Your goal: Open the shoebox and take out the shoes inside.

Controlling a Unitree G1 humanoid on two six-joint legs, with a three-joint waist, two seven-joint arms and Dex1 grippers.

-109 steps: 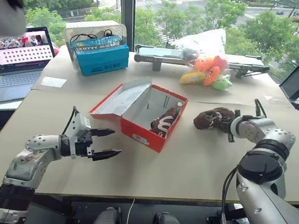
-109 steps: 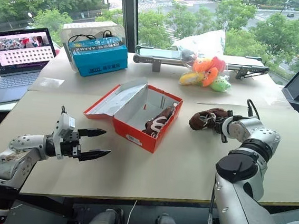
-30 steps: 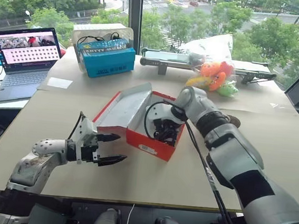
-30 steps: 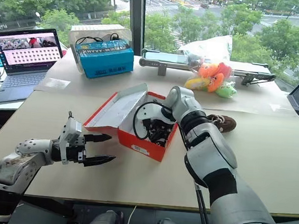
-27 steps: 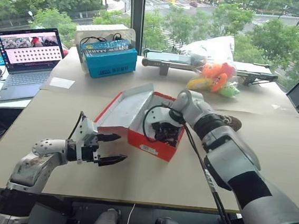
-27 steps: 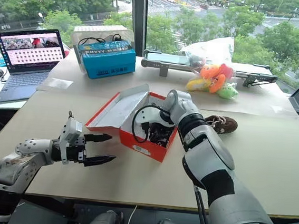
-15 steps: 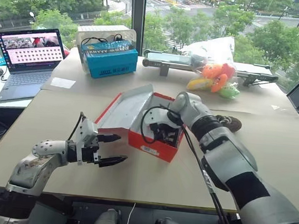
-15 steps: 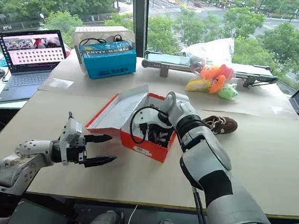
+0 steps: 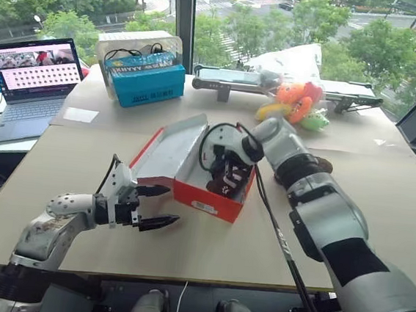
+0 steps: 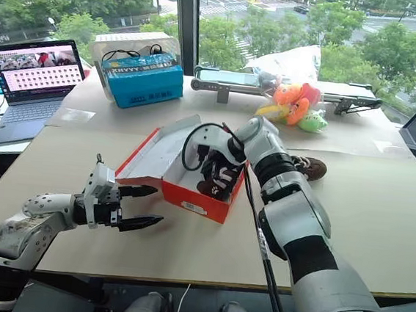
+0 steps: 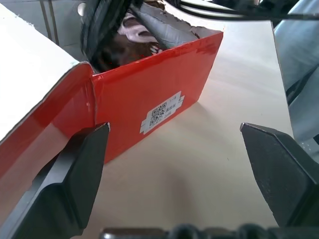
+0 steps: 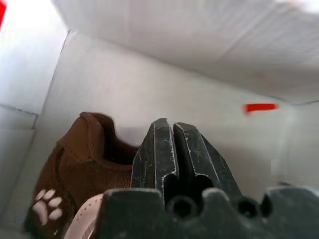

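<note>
1. Our right gripper (image 12: 167,144) has its jaws pressed together, tips touching. It sits inside the shoebox (image 10: 190,191). Whether anything is pinched between the tips, we cannot tell.
2. Just beside those fingers, a brown shoe (image 12: 82,164) lies in the box: dark brown fuzzy upper, white paw-print mark and pale pink stripe on its side.
3. From the head views, that shoe (image 10: 217,179) sits tilted against the box's right wall, with the right gripper above it.
4. Our left gripper (image 9: 159,206) has its jaws spread wide, holds nothing, and hovers over the table (image 9: 221,246) just beside the box's near-left corner.
5. The shoebox is red outside, white inside, with a white QR label (image 11: 162,112) on the near end wall. Its lid (image 9: 168,148) is open, leaning back to the left with the white inner face up.
6. The second shoe (image 10: 306,165) lies on the table right of the box, partly hidden behind our right arm; dark brown with white laces.
7. Further back: blue box (image 9: 145,80), laptop (image 9: 27,83), plush toys (image 9: 294,102).
</note>
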